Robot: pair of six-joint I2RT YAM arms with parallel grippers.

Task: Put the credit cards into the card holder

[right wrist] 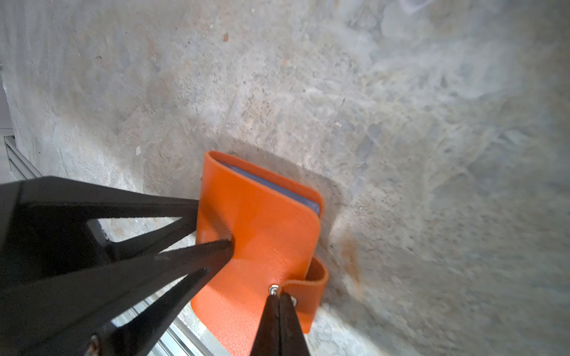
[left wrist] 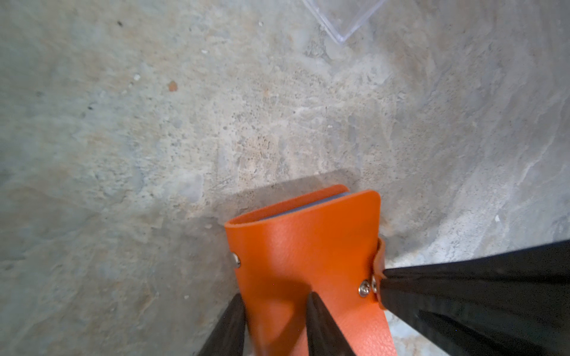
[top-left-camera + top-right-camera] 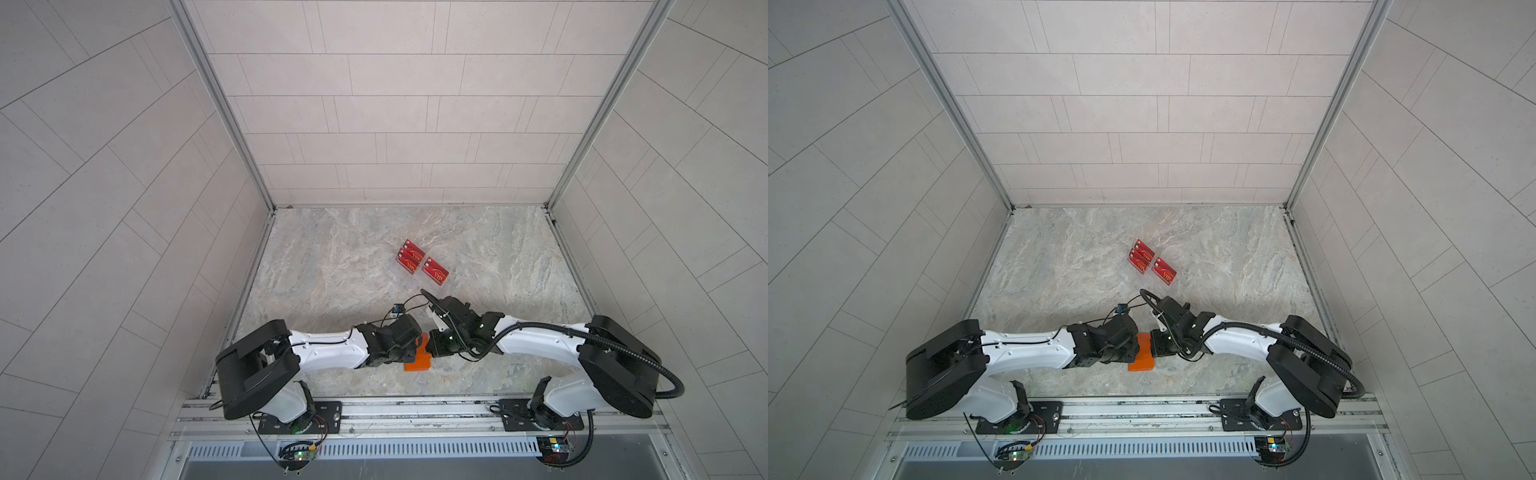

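Note:
The orange card holder [image 3: 417, 365] [image 3: 1141, 364] lies closed on the marble table, near the front, between both arms. My left gripper [image 2: 276, 295] is shut on its spine side, one finger outside the edge and one pressing a dent into the cover [image 1: 268, 240]. My right gripper [image 1: 279, 296] is shut, its tips at the strap tab's [image 1: 311, 288] end by the silver snap. Whether the strap is pinched I cannot tell. Red credit cards printed "VIP" sit farther back: a small stack [image 3: 409, 257] [image 3: 1140, 261] and a single one [image 3: 435, 272] [image 3: 1163, 272].
The cards rest in a clear acrylic rack [image 3: 404, 279], whose near corner [image 2: 342, 21] shows in the left wrist view. Tiled walls close in the table on three sides. An aluminium rail [image 3: 415, 409] with both arm bases runs along the front edge.

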